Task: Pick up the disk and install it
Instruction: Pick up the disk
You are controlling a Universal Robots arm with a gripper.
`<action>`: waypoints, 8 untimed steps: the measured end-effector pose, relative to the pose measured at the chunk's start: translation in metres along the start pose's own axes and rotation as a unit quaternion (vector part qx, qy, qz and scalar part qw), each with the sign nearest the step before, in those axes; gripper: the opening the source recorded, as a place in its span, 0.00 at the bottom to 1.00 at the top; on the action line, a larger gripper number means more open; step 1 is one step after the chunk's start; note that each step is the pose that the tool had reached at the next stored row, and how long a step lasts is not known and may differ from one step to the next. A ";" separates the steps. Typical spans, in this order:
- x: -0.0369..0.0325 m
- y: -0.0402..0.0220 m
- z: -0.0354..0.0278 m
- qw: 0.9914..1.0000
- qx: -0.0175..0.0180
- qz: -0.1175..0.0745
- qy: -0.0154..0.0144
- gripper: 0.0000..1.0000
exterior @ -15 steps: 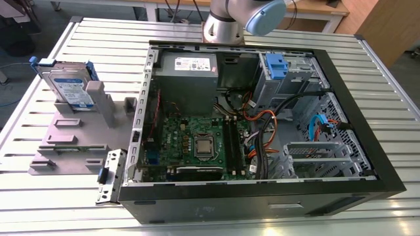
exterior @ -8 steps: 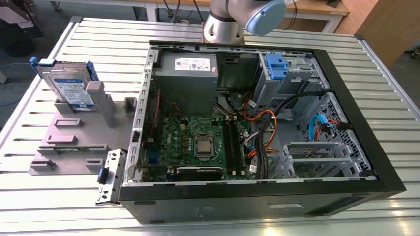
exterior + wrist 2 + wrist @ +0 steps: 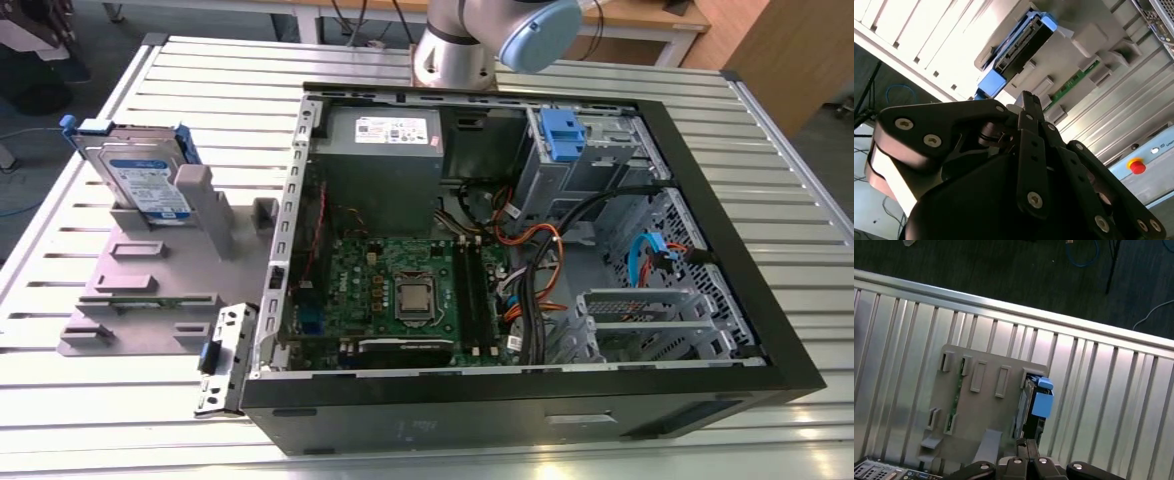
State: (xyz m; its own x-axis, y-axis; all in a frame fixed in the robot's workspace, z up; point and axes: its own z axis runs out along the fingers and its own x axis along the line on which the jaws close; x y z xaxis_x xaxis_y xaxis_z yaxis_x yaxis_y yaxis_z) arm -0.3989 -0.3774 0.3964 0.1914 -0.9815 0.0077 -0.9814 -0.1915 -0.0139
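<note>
The disk (image 3: 140,175) stands on edge in a grey holder (image 3: 147,290) on the slatted table, to the exterior view's left of the open computer case (image 3: 534,375). It is silver with a blue-and-white label, a blue carrier and a blue end tab. Both wrist views look down on the disk (image 3: 1021,40) (image 3: 1031,405) edge-on. My gripper (image 3: 1028,97) (image 3: 1026,444) hangs above it and apart from it, its black fingers shut with nothing between them.
Inside the case are a grey power supply (image 3: 380,135), a green motherboard (image 3: 400,290), a drive bay with a blue carrier (image 3: 561,135) and a metal cage (image 3: 641,320). A metal bracket (image 3: 224,355) leans by the case. A red button (image 3: 1136,165) sits at the table edge.
</note>
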 end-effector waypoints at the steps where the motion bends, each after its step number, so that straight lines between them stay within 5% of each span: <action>1: 0.0000 0.0000 0.0005 1.000 0.000 0.009 0.000 0.11; 5: 0.0000 0.0001 0.0027 0.999 0.000 0.045 0.001 0.11; 8: 0.0000 0.0001 0.0046 0.997 -0.001 0.073 0.001 0.11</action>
State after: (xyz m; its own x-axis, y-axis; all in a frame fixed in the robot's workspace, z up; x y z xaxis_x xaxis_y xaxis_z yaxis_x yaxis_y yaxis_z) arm -0.3990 -0.3774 0.3918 0.0471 -0.9989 0.0077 -0.9988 -0.0472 -0.0139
